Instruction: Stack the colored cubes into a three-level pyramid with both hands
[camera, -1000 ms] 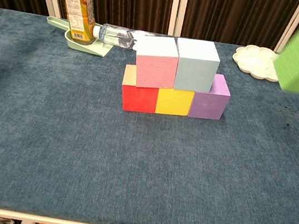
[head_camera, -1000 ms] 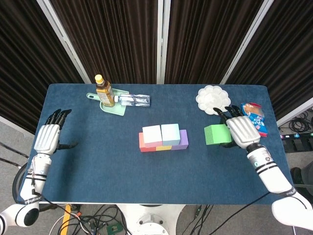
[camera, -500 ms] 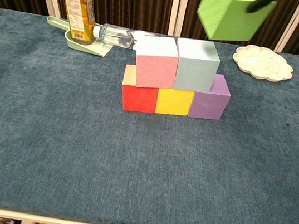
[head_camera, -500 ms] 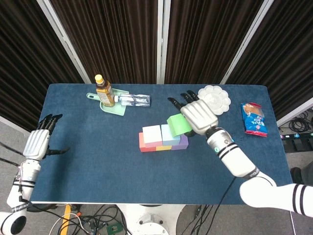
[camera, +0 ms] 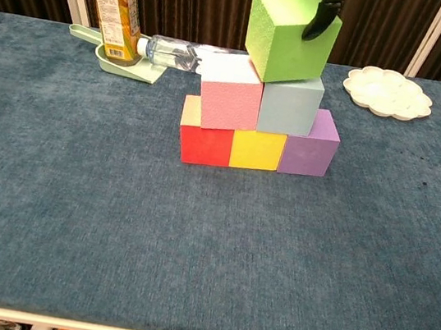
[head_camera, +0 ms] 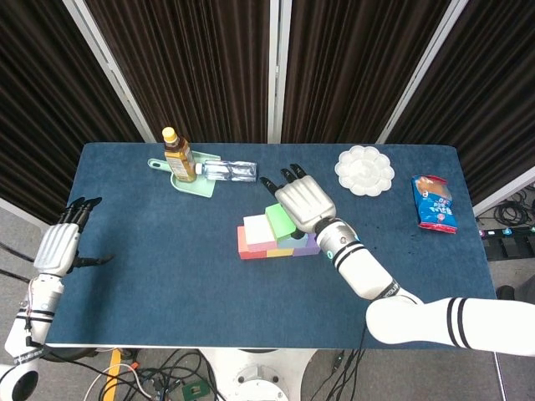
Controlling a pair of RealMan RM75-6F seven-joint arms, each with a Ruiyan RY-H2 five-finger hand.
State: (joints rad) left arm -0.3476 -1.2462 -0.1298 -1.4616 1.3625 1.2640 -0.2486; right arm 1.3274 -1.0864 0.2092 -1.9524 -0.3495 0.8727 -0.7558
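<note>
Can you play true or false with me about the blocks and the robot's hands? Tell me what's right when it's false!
1. The right hand holds the green cube. True.
2. The green cube sits flat and centred on the pyramid. False: it is tilted, over the light blue cube more than the pink cube.
3. The bottom row is red, yellow and purple. True: red cube, yellow cube, purple cube.
4. The left hand is touching the blocks. False: it is off at the table's left edge, holding nothing.
5. The tea bottle is lying down. False: it stands upright; the clear bottle beside it lies down.
</note>
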